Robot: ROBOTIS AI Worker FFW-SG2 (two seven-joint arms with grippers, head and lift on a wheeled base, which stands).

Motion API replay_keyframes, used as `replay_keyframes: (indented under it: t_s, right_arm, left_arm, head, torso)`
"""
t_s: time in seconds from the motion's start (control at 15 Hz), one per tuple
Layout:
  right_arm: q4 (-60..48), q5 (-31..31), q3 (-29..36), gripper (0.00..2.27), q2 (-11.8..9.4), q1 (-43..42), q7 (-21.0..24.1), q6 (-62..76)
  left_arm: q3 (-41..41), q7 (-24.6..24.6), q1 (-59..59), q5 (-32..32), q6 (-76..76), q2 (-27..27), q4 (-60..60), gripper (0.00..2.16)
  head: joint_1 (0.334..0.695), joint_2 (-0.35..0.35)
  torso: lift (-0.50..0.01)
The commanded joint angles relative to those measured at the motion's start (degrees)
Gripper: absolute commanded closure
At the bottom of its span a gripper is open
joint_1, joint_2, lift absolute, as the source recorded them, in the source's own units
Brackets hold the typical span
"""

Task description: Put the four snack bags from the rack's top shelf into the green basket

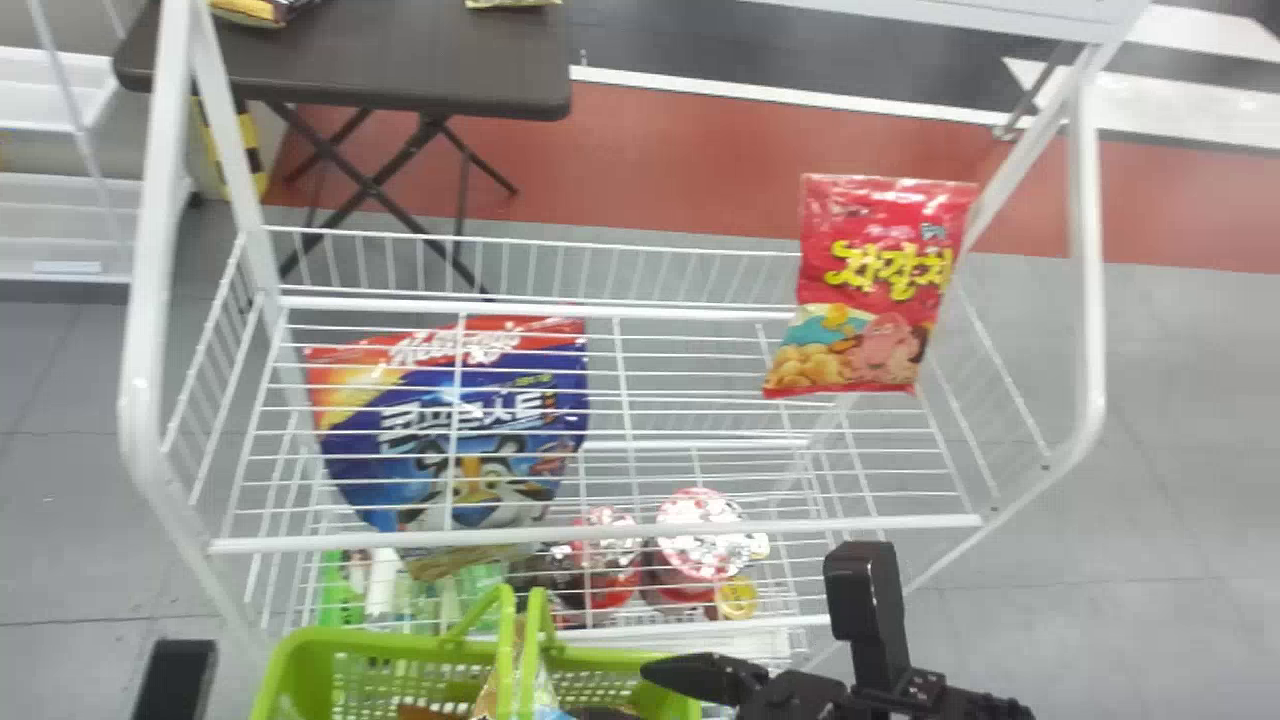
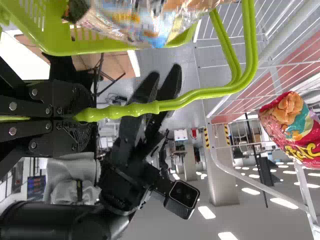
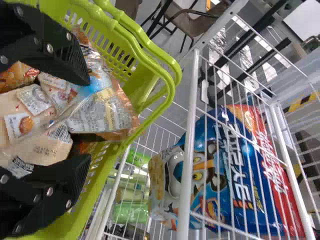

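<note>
Red snack bag stands on the top shelf of the white wire rack, at its far right. Beneath that shelf, on the left, a blue bag shows through the wires. More snack bags lie heaped inside the green basket, which sits at the near side of the rack, left of the middle; how many cannot be told. The left gripper is at the near left, its jaws closed around the green handle. The right gripper is near the basket's right rim, its jaws open. Lower in the rack, tubs with red-and-white lids stand near the middle, and green bottles are to their left. Behind the rack, at the far left, a dark bench carries packets along its far side.
</note>
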State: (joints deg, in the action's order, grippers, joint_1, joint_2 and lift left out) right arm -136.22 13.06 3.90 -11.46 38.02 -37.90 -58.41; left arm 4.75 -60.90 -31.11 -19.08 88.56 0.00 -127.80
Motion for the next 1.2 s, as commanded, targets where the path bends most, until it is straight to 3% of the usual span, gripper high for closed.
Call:
replay_keyframes:
  t_s: [0.0, 0.13, 0.33, 0.67, 0.93, 1.13]
  right_arm:
    - [-0.53, 0.04, 4.27, 0.06, 2.32, 0.13, 0.81, 7.65]
    - [1.75, -0.49, 6.11, 0.05, 4.34, -0.23, 5.47, 23.99]
    - [7.73, -1.81, 6.73, 0.05, 4.34, -5.06, 16.89, 42.1]
    - [19.94, -6.82, 8.14, 0.07, 4.7, -17.28, 29.55, 46.85]
    - [29.53, -8.22, 11.39, 0.07, 4.26, -25.71, 28.76, 45.44]
    - [34.45, -9.19, 11.83, 0.07, 4.08, -30.55, 24.8, 43.51]
  left_arm:
    - [0.0, 0.0, 0.0, 0.01, 0.0, -0.15, 0.09, 2.15]
    - [0.0, 0.0, -0.09, 0.01, 0.0, -0.15, 0.09, 2.15]
    - [-0.26, -0.09, -0.18, 0.01, 0.0, -0.15, 0.0, 2.15]
    - [-0.35, -0.18, -0.35, -0.08, 0.0, -0.15, 0.0, 2.15]
    - [-0.35, 0.0, 0.0, 0.01, 0.0, -0.15, 0.18, 2.15]
    - [-0.44, 0.26, 0.26, 0.01, 0.0, -0.15, 0.35, 2.15]
  head:
    - [0.695, -0.284]
    - [0.695, -0.336]
    - [0.695, -0.35]
    - [0.695, -0.35]
    - [0.695, -0.35]
    - [0.695, -0.35]
  torso:
    - [0.0]
    - [0.0]
    - [0.0]
    - [0.0]
    - [0.0]
    - [0.0]
